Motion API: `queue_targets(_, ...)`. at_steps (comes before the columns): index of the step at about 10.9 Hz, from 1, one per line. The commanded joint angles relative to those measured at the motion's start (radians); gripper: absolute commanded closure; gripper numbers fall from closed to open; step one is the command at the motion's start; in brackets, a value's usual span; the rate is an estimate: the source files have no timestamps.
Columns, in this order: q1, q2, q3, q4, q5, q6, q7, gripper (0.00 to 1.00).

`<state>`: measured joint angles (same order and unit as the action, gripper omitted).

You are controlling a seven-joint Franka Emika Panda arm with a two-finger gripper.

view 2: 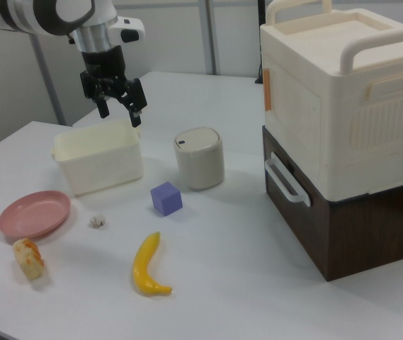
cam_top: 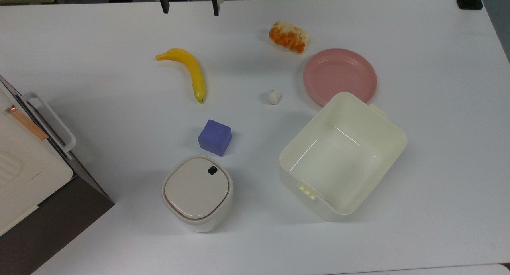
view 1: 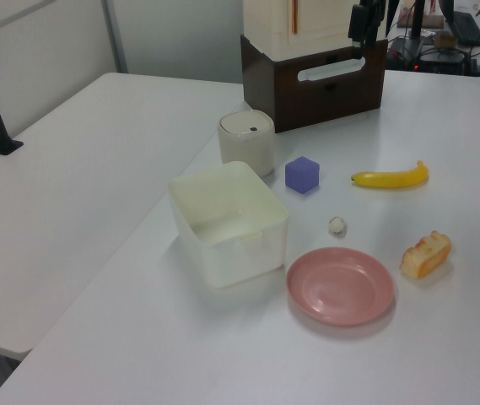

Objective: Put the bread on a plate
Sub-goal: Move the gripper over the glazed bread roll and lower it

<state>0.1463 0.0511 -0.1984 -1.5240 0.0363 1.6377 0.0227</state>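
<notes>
The bread (cam_top: 289, 36), one bun, is lying on the white table (cam_top: 430, 147) in the top view, just off the rim of the one pink plate (cam_top: 340, 75), at about 10 o'clock from it and not touching it. The plate is sitting bare, with its 6 o'clock edge tucked behind a corner of the one cream tub (cam_top: 342, 155), which is standing open. One small white lumpy ball (cam_top: 273, 97) is resting at about 7 o'clock from the bread, well apart from it. One banana (cam_top: 187, 71) is lying at 9 o'clock from the bread, and one purple cube (cam_top: 215, 137) is sitting beyond it near one lidded cream canister (cam_top: 197, 192). One large cream-and-brown appliance (view 2: 343, 127) is standing at the table's edge. The gripper (cam_top: 189, 6) is hanging above the table at about 10 o'clock from the bread, well apart from it, its two fingers (cam_top: 164, 6) spread wide and holding nothing.
</notes>
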Motion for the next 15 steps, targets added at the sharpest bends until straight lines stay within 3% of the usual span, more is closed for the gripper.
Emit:
queue_targets(1, -0.011, -0.075, 0.057, -0.123, 0.025, -0.004, -0.024, 0.00)
queue_targets(4, -0.040, -0.161, 0.170, -0.324, -0.018, -0.006, -0.081, 0.00)
queue_targets(6, -0.045, -0.243, 0.326, -0.532, -0.148, 0.005, -0.247, 0.00)
queue_targets(9, -0.048, -0.260, 0.486, -0.679, -0.261, 0.034, -0.351, 0.00)
queue_targets(11, -0.050, -0.261, 0.536, -0.694, -0.265, 0.037, -0.346, 0.00)
queue_targets(13, -0.042, -0.255, 0.542, -0.697, -0.263, 0.056, -0.339, 0.00)
queue_targets(15, -0.039, -0.246, 0.577, -0.735, -0.240, 0.182, -0.212, 0.00)
